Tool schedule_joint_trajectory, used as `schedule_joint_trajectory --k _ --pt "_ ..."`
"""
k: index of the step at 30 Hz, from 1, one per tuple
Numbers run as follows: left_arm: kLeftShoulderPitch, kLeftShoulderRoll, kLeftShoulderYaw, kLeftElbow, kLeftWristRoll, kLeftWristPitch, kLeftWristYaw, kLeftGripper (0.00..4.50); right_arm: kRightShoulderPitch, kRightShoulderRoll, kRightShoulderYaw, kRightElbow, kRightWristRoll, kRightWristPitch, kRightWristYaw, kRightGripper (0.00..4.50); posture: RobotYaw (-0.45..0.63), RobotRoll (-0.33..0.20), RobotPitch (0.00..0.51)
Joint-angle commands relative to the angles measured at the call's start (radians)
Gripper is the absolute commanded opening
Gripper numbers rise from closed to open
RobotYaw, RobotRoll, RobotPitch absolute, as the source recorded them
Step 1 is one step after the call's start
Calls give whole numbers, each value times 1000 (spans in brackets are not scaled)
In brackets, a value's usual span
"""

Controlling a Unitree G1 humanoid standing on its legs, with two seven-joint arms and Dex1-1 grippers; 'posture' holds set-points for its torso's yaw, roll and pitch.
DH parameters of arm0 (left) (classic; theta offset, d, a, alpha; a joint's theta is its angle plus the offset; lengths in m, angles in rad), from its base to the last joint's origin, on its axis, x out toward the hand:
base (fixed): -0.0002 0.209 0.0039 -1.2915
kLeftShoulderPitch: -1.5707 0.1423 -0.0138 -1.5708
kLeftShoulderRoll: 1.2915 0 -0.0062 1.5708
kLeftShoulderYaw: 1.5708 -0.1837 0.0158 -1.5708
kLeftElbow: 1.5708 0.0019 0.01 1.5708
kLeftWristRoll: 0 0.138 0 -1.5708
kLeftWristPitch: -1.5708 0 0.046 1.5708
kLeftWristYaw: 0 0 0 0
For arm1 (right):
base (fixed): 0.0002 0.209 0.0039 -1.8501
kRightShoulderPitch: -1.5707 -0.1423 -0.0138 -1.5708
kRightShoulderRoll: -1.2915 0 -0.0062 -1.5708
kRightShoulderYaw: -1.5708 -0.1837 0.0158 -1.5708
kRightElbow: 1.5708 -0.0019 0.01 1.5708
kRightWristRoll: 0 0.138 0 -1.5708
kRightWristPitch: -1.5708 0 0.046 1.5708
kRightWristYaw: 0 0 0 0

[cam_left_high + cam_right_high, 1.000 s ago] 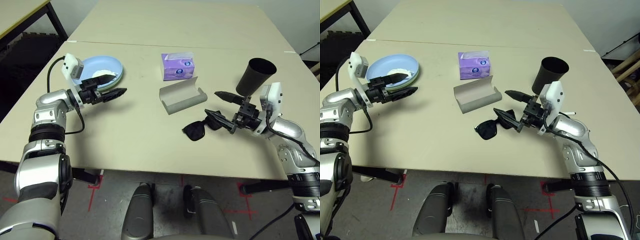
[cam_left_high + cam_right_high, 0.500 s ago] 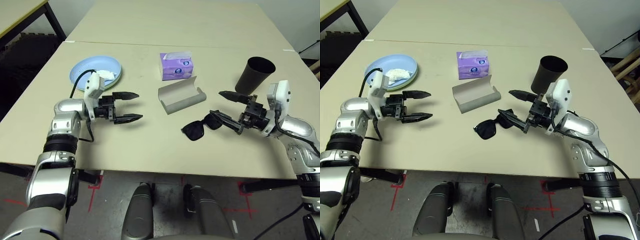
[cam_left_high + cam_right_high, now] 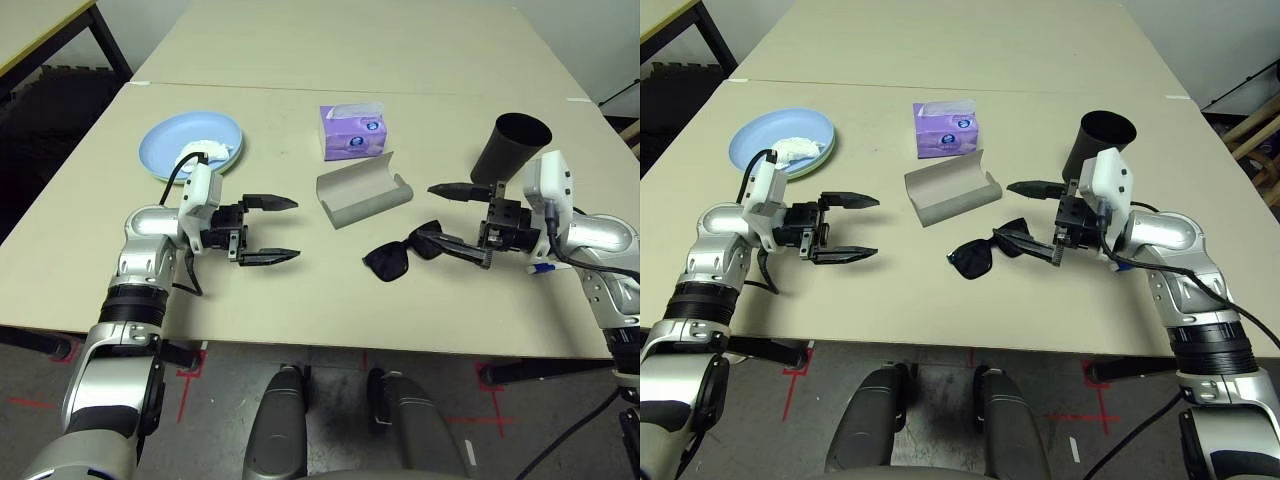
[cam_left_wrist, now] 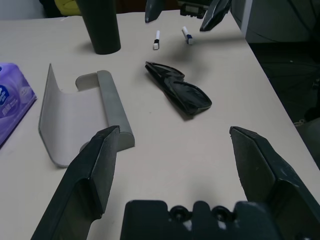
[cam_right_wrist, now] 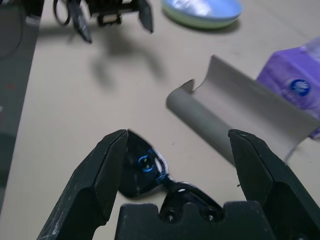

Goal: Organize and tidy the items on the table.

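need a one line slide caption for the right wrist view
Open right gripper poised over black sunglasses, open grey glasses case just beyond.

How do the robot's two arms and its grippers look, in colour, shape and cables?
Both arms are built of silver metallic segments joined by black ribbed rings. Each wrist carries a white boxy camera module, from which a black cable loops back along the forearm. The left gripper and the right gripper each have a black base and two black fingers that taper to pointed tips. No markings are readable on them.
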Motion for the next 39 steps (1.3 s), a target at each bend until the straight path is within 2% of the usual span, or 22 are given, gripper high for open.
schedule_joint_trajectory --k 1,8,17,26,32,39 --pt "16 -5 -8 -18 -14 -2 1 4473 -20 -73 93 -80 -150 49 -25 4500 163 0 198" --pt "21 0 -7 -30 -18 -1 23 4473 -102 -134 184 -105 -254 51 31 4500 181 0 202" --pt "49 -2 -10 -54 -18 -3 56 4473 -238 -147 271 -92 -327 62 134 4500 207 0 208" --pt "62 -11 -24 -70 -16 -6 78 4473 -331 -172 370 -79 -462 64 227 4500 231 0 214" --pt "59 -14 -32 -68 -14 -12 67 4473 -377 -149 412 -66 -546 10 231 4500 231 0 212" --pt "54 -11 -33 -65 -15 -14 61 4473 -403 -129 423 -65 -586 -27 254 4500 230 0 209"
